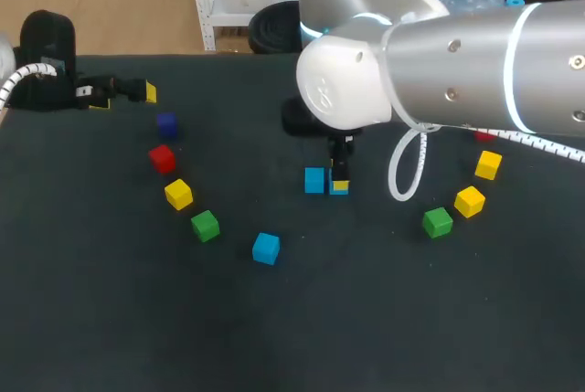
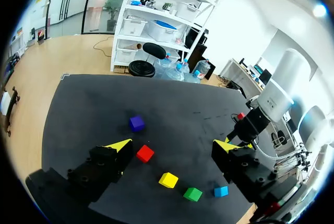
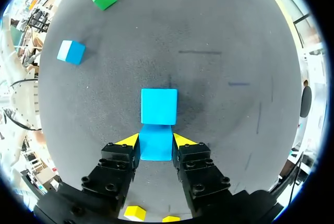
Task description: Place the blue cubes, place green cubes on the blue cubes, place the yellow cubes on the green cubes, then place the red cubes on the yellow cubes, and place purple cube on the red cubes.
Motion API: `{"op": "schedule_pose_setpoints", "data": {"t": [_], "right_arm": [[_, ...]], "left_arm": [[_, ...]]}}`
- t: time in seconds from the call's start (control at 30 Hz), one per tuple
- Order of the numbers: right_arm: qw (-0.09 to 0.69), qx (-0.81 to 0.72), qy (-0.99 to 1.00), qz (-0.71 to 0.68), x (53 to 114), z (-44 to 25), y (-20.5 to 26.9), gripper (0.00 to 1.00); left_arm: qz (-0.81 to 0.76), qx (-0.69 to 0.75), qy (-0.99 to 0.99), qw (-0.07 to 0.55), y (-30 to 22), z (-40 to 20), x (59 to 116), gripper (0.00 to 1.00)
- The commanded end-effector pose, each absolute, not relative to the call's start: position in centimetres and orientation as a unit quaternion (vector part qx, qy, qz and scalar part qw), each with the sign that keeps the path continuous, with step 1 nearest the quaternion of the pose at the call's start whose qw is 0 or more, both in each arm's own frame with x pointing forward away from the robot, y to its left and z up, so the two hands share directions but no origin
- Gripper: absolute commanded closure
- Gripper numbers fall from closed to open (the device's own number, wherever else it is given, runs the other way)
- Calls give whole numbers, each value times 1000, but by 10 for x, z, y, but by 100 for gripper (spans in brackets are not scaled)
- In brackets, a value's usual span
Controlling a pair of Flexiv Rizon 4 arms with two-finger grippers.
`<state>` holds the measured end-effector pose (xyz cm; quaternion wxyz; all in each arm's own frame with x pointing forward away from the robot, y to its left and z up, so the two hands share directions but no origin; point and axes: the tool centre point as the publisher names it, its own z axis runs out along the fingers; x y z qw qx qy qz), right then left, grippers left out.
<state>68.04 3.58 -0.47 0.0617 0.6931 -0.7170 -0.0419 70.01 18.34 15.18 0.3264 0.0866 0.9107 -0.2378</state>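
A small blue cube [image 3: 156,143] is clamped in the right gripper [image 3: 156,140] near the centre of the dark table [image 1: 384,319], a second blue cube [image 1: 314,180] just beside at 9 o'clock. The left gripper [image 2: 175,144] is spread wide, empty.

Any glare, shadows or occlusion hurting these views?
Head view: the right arm's glossy silver link carries bright highlights and hides the far right of the black mat. Left wrist view: no glare on the mat, the red cube evenly lit. Right wrist view: a faint shadow beside the light blue cube ahead of the right arm's fingers.
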Motion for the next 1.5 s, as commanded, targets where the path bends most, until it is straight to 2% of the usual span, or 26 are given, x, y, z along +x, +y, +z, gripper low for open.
{"op": "schedule_pose_setpoints", "data": {"t": [0.03, 0.97, 1.0, 1.07, 1.1, 1.5], "right_arm": [[58, 692, -718, -42, 680, -5, 34, 100], [54, 692, -719, -44, 683, -5, 36, 100], [54, 692, -719, -44, 683, -5, 36, 97], [54, 692, -719, -45, 683, -6, 37, 70], [52, 687, -723, -47, 684, -6, 37, 0], [43, 681, -730, -48, 682, 0, 33, 0]], "left_arm": [[-242, 88, 909, 329, 185, 151, 700, 0], [-242, 88, 909, 329, 185, 151, 700, 0], [-242, 88, 909, 329, 185, 151, 700, 0], [-242, 88, 909, 329, 185, 151, 700, 0], [-242, 88, 909, 329, 185, 151, 700, 0], [-242, 88, 909, 329, 185, 151, 700, 0]]}}
